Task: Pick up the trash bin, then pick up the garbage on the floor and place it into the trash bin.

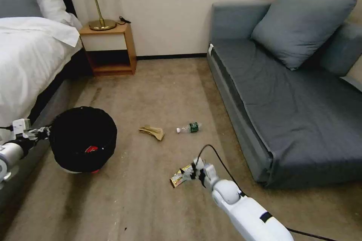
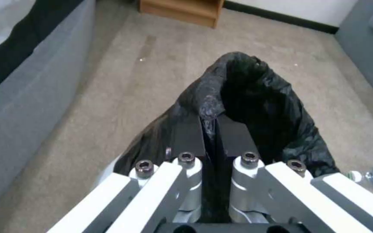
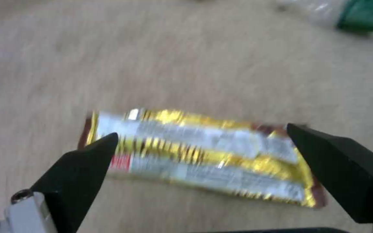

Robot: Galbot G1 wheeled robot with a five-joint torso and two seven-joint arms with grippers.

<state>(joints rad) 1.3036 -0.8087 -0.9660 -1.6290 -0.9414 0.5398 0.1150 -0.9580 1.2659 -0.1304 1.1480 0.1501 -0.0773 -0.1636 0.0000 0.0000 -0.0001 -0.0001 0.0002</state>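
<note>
My left gripper (image 1: 42, 132) is shut on the rim of the trash bin (image 1: 83, 139), a round white bin lined with a black bag, and holds it beside the bed. In the left wrist view the gripper (image 2: 209, 124) pinches the crinkly black bag (image 2: 255, 106). Something red (image 1: 91, 149) shows inside the bin. A gold-brown snack wrapper (image 1: 180, 176) lies on the carpet, and my right gripper (image 1: 193, 171) stands open just over it. The right wrist view has the wrapper (image 3: 204, 155) between the two black fingertips (image 3: 83, 168). Crumpled tan paper (image 1: 152, 131) and a clear bottle (image 1: 189, 127) lie farther off.
A bed (image 1: 26, 56) runs along the left and a grey sofa (image 1: 286, 94) along the right. A wooden nightstand (image 1: 109, 47) with a lamp stands against the far wall. Open carpet (image 1: 158, 90) lies between them. A black cable (image 1: 218, 158) trails from my right arm.
</note>
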